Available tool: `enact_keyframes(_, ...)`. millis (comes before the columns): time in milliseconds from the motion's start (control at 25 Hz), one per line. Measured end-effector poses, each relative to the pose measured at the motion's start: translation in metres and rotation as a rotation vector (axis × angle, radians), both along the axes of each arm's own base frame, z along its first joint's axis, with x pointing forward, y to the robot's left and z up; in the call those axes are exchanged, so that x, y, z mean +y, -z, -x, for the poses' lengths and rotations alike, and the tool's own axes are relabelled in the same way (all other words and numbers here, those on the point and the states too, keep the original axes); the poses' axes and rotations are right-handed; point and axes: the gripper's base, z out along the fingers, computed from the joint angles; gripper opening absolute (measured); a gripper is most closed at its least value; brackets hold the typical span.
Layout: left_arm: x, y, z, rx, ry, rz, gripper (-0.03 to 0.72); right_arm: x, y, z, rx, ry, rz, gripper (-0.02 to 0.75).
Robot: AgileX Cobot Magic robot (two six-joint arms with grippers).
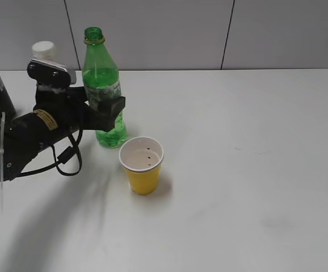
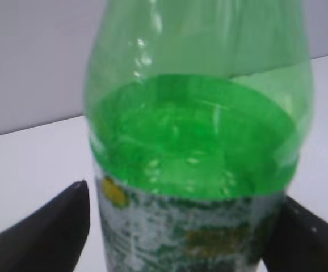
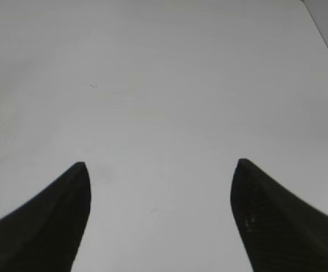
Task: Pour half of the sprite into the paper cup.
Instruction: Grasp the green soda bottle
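Sprite bottle [image 1: 102,90] stands upright, cap off, near the desk's [image 1: 249,170] back-left w/ the left claw [image 1: 108,111] around its label, fingers spread wide either side; firm contact unclear. Mostly full, so heavy-ish; thin plastic prob. flexes and slips, so grip at the label. Paper cup [image 1: 142,165] just in front: light, tips easily. Right claw [image 3: 159,218] spread, nothing in it.
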Motion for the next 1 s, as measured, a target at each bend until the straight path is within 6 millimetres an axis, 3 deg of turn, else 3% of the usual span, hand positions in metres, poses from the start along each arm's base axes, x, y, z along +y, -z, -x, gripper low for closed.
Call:
enact_keyframes(680,-0.01,0.015,-0.024,-0.008,-0.003,0.005,0.69,0.0,0.0,0.0,0.0,0.001,-0.001,0.577)
enact_keyframes(880,-0.01,0.015,-0.024,-0.012,-0.001,0.006,0.625,0.0,0.0,0.0,-0.001,0.001,-0.001,0.577)
enact_keyframes(1000,-0.01,0.015,-0.024,-0.016,0.0,0.008,0.537,0.0,0.0,0.0,-0.001,0.0,0.0,0.577)
